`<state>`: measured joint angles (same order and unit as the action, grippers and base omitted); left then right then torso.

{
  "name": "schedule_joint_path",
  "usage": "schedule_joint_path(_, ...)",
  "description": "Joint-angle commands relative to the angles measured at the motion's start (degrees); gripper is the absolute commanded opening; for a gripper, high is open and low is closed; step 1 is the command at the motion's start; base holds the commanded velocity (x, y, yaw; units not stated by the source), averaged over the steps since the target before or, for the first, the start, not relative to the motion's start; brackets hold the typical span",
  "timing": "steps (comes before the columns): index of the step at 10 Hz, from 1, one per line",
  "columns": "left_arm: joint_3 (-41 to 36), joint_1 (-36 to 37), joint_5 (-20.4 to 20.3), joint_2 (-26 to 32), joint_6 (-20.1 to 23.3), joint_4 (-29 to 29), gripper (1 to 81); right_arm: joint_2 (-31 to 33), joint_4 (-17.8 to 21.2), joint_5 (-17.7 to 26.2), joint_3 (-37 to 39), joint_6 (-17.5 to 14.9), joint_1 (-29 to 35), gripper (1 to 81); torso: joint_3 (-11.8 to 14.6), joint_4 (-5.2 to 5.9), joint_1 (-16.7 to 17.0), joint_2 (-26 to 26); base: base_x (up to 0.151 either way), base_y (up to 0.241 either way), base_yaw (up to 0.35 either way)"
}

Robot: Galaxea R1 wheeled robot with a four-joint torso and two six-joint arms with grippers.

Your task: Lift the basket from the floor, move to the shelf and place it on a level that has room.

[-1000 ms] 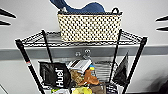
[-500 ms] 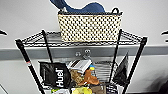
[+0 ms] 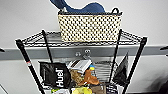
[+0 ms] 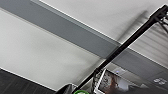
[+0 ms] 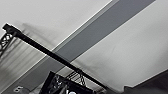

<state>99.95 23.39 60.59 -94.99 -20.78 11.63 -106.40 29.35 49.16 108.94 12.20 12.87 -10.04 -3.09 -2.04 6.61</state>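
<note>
A pale white wall (image 3: 30, 17) crossed by a wide grey horizontal band (image 3: 62, 52) fills the background. In front of it stands a tall black metal wire rack (image 3: 135, 62) with slim black posts. On its uppermost wire-grid tier (image 3: 47, 37), which has a low raised rim, sits a rectangular cream woven basket (image 3: 90, 27) with a dotted hole pattern, a dark rim and a small dark loop handle at one end. The basket rests flat on the tier, near its middle and close to the wall. A dark blue, curved soft object (image 3: 82, 7) rises out of the basket's top.

The tier below is crowded. A black pouch (image 3: 53, 75) stands at its left side with the white word "Huel" printed sideways on it. Beside it lie a white and grey box (image 3: 80, 65), orange-brown packets (image 3: 88, 78) and something yellow (image 3: 82, 90); their writing cannot be read. Another dark pouch (image 3: 122, 70) leans at the right side.

The left wrist view looks up along a black rack post (image 4: 130, 43) against the wall and grey band, and the right wrist view shows another post (image 5: 50, 53) the same way. Whether either gripper is released or clenched cannot be told.
</note>
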Motion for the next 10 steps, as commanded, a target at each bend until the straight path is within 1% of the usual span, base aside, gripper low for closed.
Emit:
schedule_joint_path(1, -1.1, -3.9, -3.9, 0.1, 2.4, -0.6, 81.1, -0.7, -1.3, -1.1, 1.5, -0.9, -4.6, 81.1, 0.0, 0.0, 0.0, 0.0, 0.0, 0.0, 0.0)
schedule_joint_path(3, -1.1, -11.9, -9.2, 0.6, 2.8, -0.6, 81.1, -1.4, -1.2, -2.4, 3.7, -3.8, -10.3, 81.1, 0.0, 0.0, 0.0, 0.0, 0.0, 0.0, 0.0)
schedule_joint_path(4, -1.2, -14.8, -10.7, 0.6, 2.8, -0.6, 81.1, -1.5, -1.2, -2.6, 4.8, -5.0, -12.1, 81.1, 0.0, 0.0, 0.0, 0.0, 0.0, 0.0, 0.0)
schedule_joint_path(5, -1.2, -18.1, -11.2, 0.6, 3.7, -0.6, 81.1, -1.5, -1.3, -2.6, 5.5, -6.6, -14.4, 81.1, 0.0, 0.0, 0.0, 0.0, 0.0, 0.0, 0.0)
schedule_joint_path(6, -1.0, -21.8, -12.5, 0.6, 5.9, -0.6, 81.1, -1.6, -1.3, -2.7, 7.0, -8.3, -17.0, 81.1, 0.0, 0.0, 0.0, 0.0, 0.0, 0.0, 0.0)
schedule_joint_path(8, -1.1, -29.1, -16.4, 0.8, 7.5, -0.5, 81.1, -2.9, -1.0, -2.8, 10.3, -12.0, -22.3, 81.1, 0.0, 0.0, 0.0, 0.0, 0.0, 0.0, 0.0)
schedule_joint_path(9, -1.5, -32.8, -17.9, 0.4, 7.7, -0.3, 81.1, -3.5, -0.7, -2.8, 10.8, -12.6, -25.1, 81.1, 0.0, 0.0, 0.0, 0.0, 0.0, 0.0, 0.0)
schedule_joint_path(10, -2.5, -35.8, -19.7, 0.1, 7.7, -0.2, 81.1, -4.2, -0.7, -3.7, 10.8, -12.8, -27.4, 81.1, 0.0, 0.0, 0.0, 0.0, 0.0, 0.0, 0.0)
